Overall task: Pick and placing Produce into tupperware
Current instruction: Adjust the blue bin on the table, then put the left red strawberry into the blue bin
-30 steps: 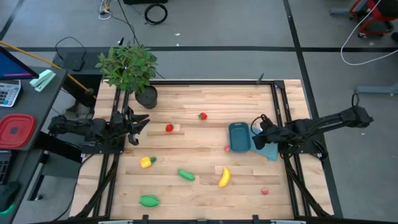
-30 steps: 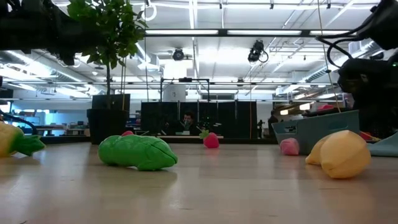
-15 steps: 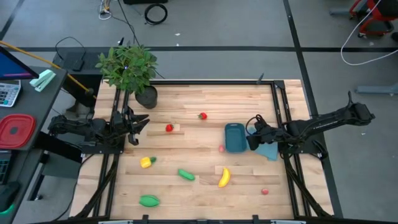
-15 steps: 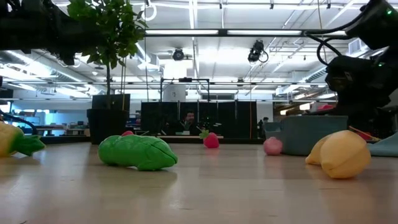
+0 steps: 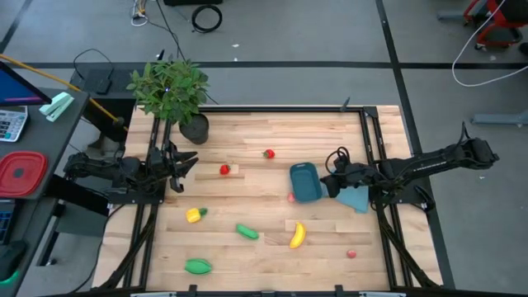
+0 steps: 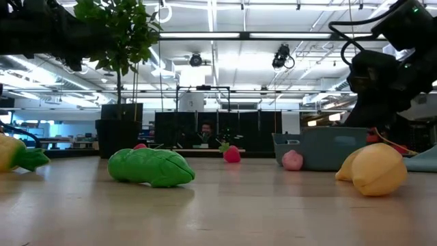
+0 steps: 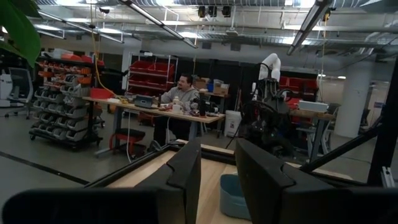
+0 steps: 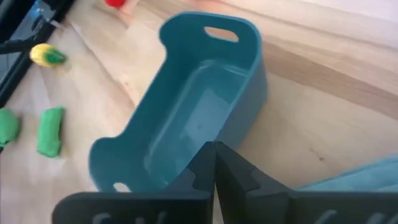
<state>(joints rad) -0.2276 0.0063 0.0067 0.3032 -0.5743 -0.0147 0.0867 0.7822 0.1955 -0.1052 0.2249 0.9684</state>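
Tupperware first: the dark-blue rectangular plastic tub with rounded corners [image 5: 304, 181] is on the move, sliding across the wooden table [image 5: 264, 140] toward the middle, clear of the flat light-blue piece [image 5: 356, 200] it sat next to a second ago, and it now lies slightly skewed. The right gripper [image 5: 332, 183] is doing the work, fingers clenched tight together and pressed against the tub's near wall [image 8: 205, 152]; from these views it looks more like a push than a true grasp on the rim, though I cannot say for certain. A tiny red piece [image 5: 291, 197] sits right at the tub's edge and appears to be nudged along with it. The left gripper [image 5: 176, 165] waits at the table's left side, jaws only narrowly parted and holding nothing. The tub is empty in the right wrist view, so nothing is packed yet. The yellow toy banana [image 5: 297, 235], the green oblong piece [image 5: 247, 231], the yellow piece with a green stem [image 5: 195, 214] and the larger green piece [image 5: 197, 266] all lie on the wood. Bringing the container nearer to them should shorten every carry to come.
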